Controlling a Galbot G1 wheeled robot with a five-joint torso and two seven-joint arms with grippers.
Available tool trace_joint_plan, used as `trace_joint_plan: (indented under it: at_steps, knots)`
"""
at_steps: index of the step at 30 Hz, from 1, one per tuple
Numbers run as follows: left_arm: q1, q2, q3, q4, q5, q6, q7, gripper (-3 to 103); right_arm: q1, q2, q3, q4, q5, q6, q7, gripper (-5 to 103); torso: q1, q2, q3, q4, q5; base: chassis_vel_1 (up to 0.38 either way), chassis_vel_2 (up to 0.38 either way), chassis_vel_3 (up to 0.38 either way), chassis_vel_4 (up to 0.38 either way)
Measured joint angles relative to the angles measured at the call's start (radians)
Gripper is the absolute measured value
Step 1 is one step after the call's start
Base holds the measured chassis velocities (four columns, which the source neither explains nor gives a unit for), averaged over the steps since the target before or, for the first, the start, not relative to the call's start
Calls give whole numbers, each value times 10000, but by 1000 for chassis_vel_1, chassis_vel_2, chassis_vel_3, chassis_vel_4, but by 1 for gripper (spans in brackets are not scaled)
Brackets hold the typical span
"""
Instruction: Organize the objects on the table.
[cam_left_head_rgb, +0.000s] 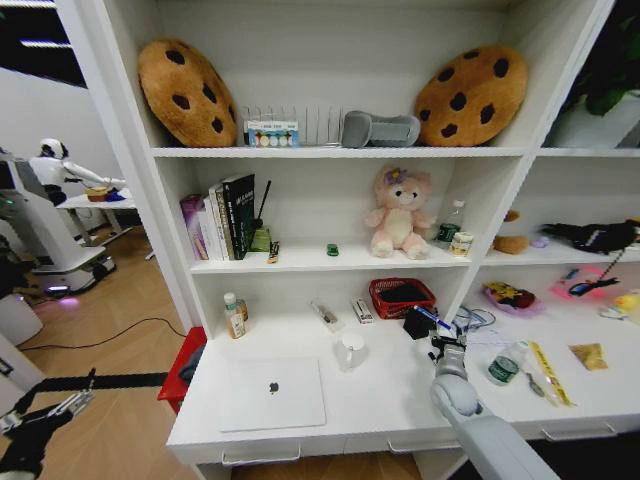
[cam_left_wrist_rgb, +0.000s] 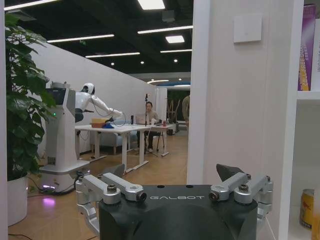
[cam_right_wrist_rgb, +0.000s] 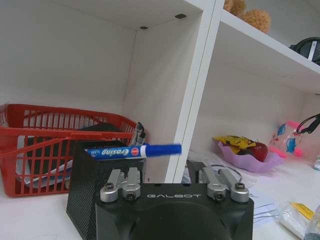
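On the white table (cam_left_head_rgb: 370, 410) a thin silver laptop (cam_left_head_rgb: 272, 392) lies closed near the front left. My right gripper (cam_left_head_rgb: 444, 338) (cam_right_wrist_rgb: 161, 159) is half open at a blue pen (cam_left_head_rgb: 428, 316) (cam_right_wrist_rgb: 131, 151) just above a black mesh pen holder (cam_left_head_rgb: 416, 324) (cam_right_wrist_rgb: 92, 187) beside the red mesh basket (cam_left_head_rgb: 402, 297) (cam_right_wrist_rgb: 45, 145). A tiny green toy car (cam_left_head_rgb: 332, 249) sits on the shelf above. Small loose items (cam_left_head_rgb: 325, 313) lie behind the white mug (cam_left_head_rgb: 351, 350). My left gripper (cam_left_head_rgb: 50, 410) (cam_left_wrist_rgb: 172, 176) hangs open, low and left of the table.
A shelf upright (cam_right_wrist_rgb: 192, 100) stands right behind the pen holder. A small bottle (cam_left_head_rgb: 233, 318) stands at the back left of the desk. On the right part lie another bottle (cam_left_head_rgb: 503, 368), a yellow strip (cam_left_head_rgb: 548, 372) and a packet (cam_left_head_rgb: 588, 356). Drawer handles (cam_left_head_rgb: 247, 457) line the front edge.
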Motion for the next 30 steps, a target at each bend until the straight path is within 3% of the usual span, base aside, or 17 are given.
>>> trace_joint_plan:
  at_steps: [1,2,4,6,7,9,11,12,13,15,16,22,25,26,28,30]
  knots:
    - [0,0,0,0,0,0,0,100,-9,23,-1,18,24,-7,38,38,0,0,0,0,0,0,0,0,0]
    - [0,0,0,0,0,0,0,100,-9,23,-1,18,24,-7,38,38,0,0,0,0,0,0,0,0,0]
    - [0,0,0,0,0,0,0,100,-12,48,-10,60,29,-9,91,27,0,0,0,0,0,0,0,0,0]
    - [0,0,0,0,0,0,0,100,-17,53,-16,91,28,-10,96,27,0,0,0,0,0,0,0,0,0]
    - [0,0,0,0,0,0,0,100,-37,58,-17,140,6,-10,98,16,0,0,0,0,0,0,0,0,0]
    - [0,0,0,0,0,0,0,100,-73,63,-16,210,-31,-6,98,16,0,0,0,0,0,0,0,0,0]
    - [0,0,0,0,0,0,0,100,-262,66,23,554,-98,114,12,3,0,0,0,0,0,0,0,0,0]
    - [0,0,0,0,0,0,0,100,-262,66,23,554,-98,114,12,3,0,0,0,0,0,0,0,0,0]
    - [0,0,0,0,0,0,0,100,-415,65,52,822,-159,189,-36,12,0,0,-1,1,-1,0,0,0,0]
    - [1,0,0,0,0,0,0,100,-551,70,77,1024,-221,221,-46,12,0,0,-1,1,-1,0,0,0,0]
    - [0,0,0,0,0,0,0,100,-819,104,155,1344,-294,225,-5,22,0,0,-1,1,-1,0,0,0,0]
    - [0,0,0,0,0,0,0,100,-1846,341,294,2135,93,-228,97,38,-1,1,-2,-3,0,0,0,0,0]
    - [0,0,0,0,0,0,0,100,-1991,336,373,2314,973,-1165,358,54,-3,1,-2,-1,0,0,0,0,0]
    - [0,0,0,0,0,0,0,100,-1991,336,373,2314,973,-1165,358,54,-3,1,-2,-1,0,0,0,0,0]
    - [0,0,0,-1,0,0,0,100,-1840,98,508,2522,2163,-2142,627,65,-2,1,-2,0,0,0,0,0,0]
    - [0,0,0,0,0,0,0,100,-1789,19,569,2584,2532,-2430,680,65,-3,1,-1,0,-2,0,0,0,0]
